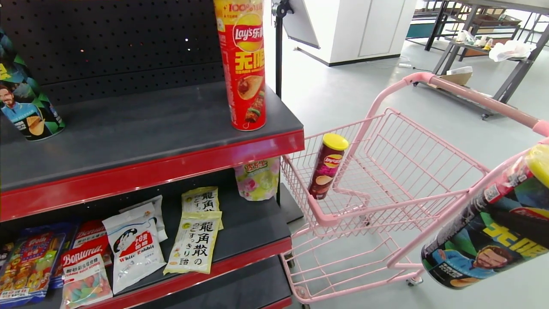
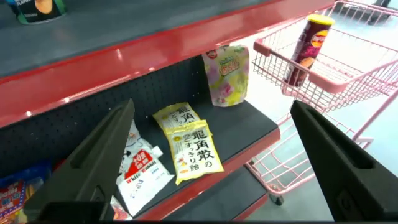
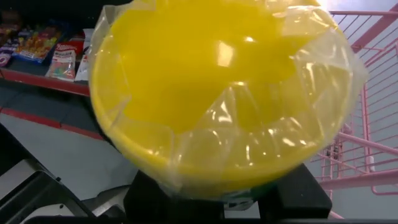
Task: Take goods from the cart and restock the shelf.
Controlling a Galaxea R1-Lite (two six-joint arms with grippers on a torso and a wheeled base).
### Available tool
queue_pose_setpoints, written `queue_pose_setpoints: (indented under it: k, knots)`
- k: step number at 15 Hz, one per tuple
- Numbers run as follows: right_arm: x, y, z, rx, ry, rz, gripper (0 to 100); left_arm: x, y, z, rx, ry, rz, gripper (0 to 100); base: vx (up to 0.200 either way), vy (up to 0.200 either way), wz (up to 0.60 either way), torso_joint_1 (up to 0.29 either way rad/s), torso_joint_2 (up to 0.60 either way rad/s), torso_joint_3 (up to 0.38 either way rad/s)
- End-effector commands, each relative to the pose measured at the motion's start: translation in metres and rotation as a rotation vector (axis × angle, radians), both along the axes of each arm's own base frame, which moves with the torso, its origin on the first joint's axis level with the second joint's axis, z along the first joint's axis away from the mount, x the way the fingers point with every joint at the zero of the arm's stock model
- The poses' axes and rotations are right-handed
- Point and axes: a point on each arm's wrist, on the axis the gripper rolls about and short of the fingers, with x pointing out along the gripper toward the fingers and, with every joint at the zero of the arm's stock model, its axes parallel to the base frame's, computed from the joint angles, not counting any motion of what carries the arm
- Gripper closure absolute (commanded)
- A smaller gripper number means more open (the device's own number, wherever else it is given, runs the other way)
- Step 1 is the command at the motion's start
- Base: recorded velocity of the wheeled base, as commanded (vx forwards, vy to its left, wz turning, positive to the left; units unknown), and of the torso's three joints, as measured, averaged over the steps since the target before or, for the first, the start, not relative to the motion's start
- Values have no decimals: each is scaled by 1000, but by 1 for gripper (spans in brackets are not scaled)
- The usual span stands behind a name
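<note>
Yellow-lidded chip can point(image 1: 489, 231) held in right tool point(image 3: 227, 193) near cart point(image 1: 472, 97).

A: Shelf deck point(image 1: 128, 124)?
B: Matt dark metal, with a glossy red edge strip point(image 1: 150, 171).
A: Cart point(image 1: 319, 214)?
B: Pink coated wire, smooth sheen.
A: Wrapped can point(image 1: 489, 231)?
B: Glossy printed tube; yellow plastic lid point(image 3: 217, 81) under crinkly clear film.
A: Snack bags point(image 1: 133, 246)?
B: Shiny plastic film.

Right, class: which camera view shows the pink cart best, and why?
The head view: the pink cart shows basket, handle and lower rack. The left wrist view catches a basket corner with the maroon can; the right wrist view, pink wires behind the held can.
</note>
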Motion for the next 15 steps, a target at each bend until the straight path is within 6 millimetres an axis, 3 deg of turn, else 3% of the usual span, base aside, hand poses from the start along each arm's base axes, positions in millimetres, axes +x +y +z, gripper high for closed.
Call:
queue_pose_setpoints:
  k: [1,11,15]
  knots:
    - [2,1,-1,-5,9,2,100,1,0,-4,2,10,0,0,0,0,0,168,-476,-315]
    - [22,9,-2,-36,47,29,100,3,0,-3,5,22,10,0,0,0,0,214,-562,-349]
    - [28,12,-3,-46,65,35,100,11,-1,8,93,29,34,0,0,0,0,178,-428,-246]
